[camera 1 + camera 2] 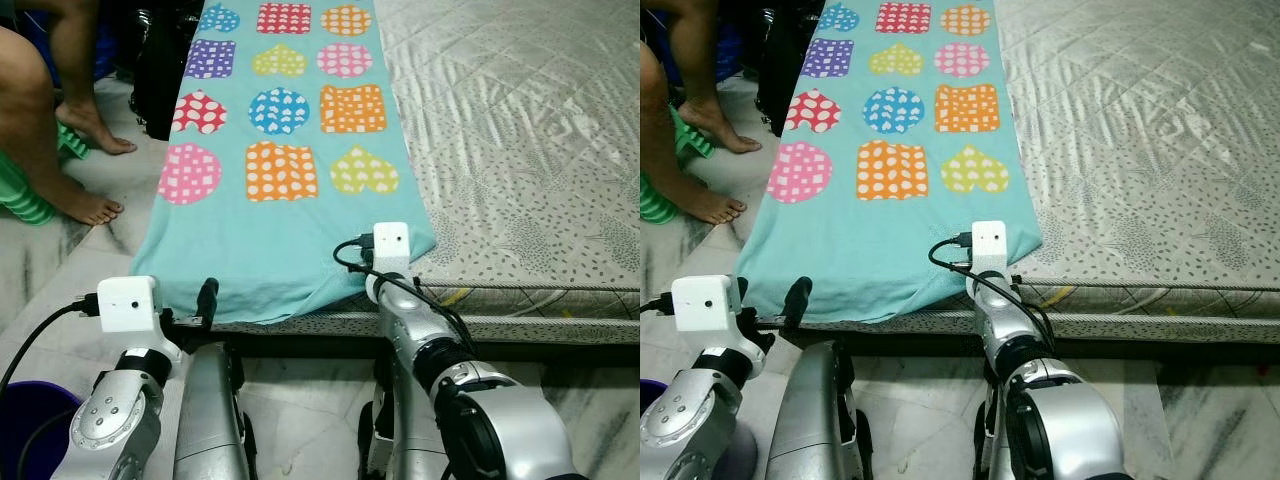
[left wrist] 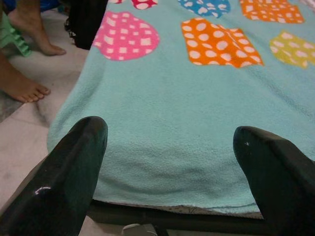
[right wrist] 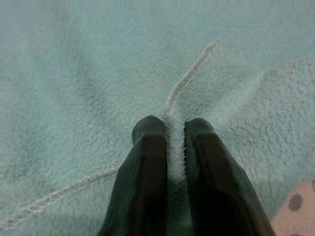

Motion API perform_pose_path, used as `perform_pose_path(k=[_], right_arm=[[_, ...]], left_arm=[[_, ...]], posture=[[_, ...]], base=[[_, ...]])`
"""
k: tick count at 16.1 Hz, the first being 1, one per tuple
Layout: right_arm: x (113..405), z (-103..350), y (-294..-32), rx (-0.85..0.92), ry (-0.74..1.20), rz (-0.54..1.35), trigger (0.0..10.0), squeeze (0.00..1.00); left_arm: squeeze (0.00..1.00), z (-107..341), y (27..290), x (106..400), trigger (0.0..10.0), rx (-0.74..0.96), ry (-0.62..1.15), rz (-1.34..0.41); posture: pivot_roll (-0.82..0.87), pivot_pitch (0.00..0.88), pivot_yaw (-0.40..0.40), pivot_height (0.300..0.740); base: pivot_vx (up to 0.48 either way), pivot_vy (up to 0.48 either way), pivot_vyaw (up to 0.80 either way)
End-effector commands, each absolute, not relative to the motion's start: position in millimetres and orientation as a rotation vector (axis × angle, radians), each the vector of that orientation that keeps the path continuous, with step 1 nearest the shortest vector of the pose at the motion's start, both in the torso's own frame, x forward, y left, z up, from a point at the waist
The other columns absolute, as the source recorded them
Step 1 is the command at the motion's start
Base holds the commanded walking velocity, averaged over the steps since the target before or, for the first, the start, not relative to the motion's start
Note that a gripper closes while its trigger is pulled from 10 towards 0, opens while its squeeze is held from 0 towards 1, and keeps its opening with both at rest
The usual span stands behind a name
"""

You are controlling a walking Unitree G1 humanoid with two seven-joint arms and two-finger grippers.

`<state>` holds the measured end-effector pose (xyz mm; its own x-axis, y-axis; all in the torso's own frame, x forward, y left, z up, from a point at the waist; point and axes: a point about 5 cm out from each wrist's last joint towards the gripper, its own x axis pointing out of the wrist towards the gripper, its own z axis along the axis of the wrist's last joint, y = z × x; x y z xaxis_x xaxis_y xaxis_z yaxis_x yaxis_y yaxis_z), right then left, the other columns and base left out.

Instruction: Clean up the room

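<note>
Teal fleece blanket (image 1: 280,220) with bright dotted patches lies flat along the bed's left edge

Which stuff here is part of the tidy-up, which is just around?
In play:
- teal blanket, spread on the mattress
- right gripper, shut on the blanket's hem
- left gripper, open at the blanket's near edge

Just around:
- person's feet
- purple bucket
- marble floor

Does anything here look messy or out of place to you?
The teal blanket lies along the left side of the mattress, its near edge spilling over the bed's end. The right gripper pinches its hem into a ridge; the left gripper is open before it.
</note>
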<state>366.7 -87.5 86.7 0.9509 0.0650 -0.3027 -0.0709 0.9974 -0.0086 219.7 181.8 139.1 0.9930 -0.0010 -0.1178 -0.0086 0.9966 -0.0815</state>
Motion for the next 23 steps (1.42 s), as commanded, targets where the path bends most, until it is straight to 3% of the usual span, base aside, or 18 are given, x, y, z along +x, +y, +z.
perform_pose_path(k=[1,8,16,17,18,19,21,22,23], right_arm=[[365.7,86.0,-90.1,0.013,0.293,0.082,0.0,0.0],[344.7,87.2,-111.7,0.107,0.114,0.222,0.0,0.0],[297.1,72.1,-139.5,0.09,0.158,0.224,0.0,0.0],[292.7,68.8,-147.8,0.065,0.183,0.201,1.4,0.0],[290.8,68.7,-151.3,0.053,0.193,0.186,4.1,0.0],[288.7,67.9,-156.5,0.033,0.208,0.168,10.0,0.0],[284.3,64.9,-165.8,0.018,0.245,0.118,10.0,0.01],[281.0,64.9,-168.9,0.019,0.257,0.103,10.0,1.0],[277.9,63.7,-171.3,0.009,0.277,0.097,10.0,1.0]], left_arm=[[0.0,133.1,184.8,218.1,10.0,-0.086,0.144,0.021],[0.0,131.0,184.6,220.9,10.0,-0.111,0.139,0.022],[0.0,128.6,185.0,222.1,10.0,-0.115,0.138,0.012],[0.0,127.9,184.1,223.1,10.0,-0.116,0.14,0.007],[0.0,127.6,183.9,223.7,10.0,-0.117,0.14,0.005],[0.0,127.3,183.1,224.7,10.0,-0.118,0.139,0.002],[0.0,126.4,181.4,226.9,10.0,-0.122,0.139,-0.004],[0.0,125.9,180.5,227.6,10.0,-0.124,0.139,-0.007],[0.0,125.5,179.7,228.2,10.0,-0.125,0.139,-0.01]], posture=[[0.16,0.245,0.005,0.531],[0.12,0.232,0.007,0.531],[0.1,0.212,0.011,0.531],[0.09,0.208,0.014,0.531],[0.09,0.206,0.016,0.531],[0.08,0.205,0.018,0.531],[0.07,0.201,0.019,0.531],[0.06,0.201,0.019,0.531],[0.06,0.199,0.02,0.531]], base=[[0.0,0.0,0.0],[0.0,0.0,0.0],[0.0,0.0,0.0],[0.0,0.0,0.0],[0.0,0.0,0.0],[0.0,0.0,0.0],[0.0,0.0,0.0],[0.0,0.0,0.0],[0.0,0.0,0.0]])
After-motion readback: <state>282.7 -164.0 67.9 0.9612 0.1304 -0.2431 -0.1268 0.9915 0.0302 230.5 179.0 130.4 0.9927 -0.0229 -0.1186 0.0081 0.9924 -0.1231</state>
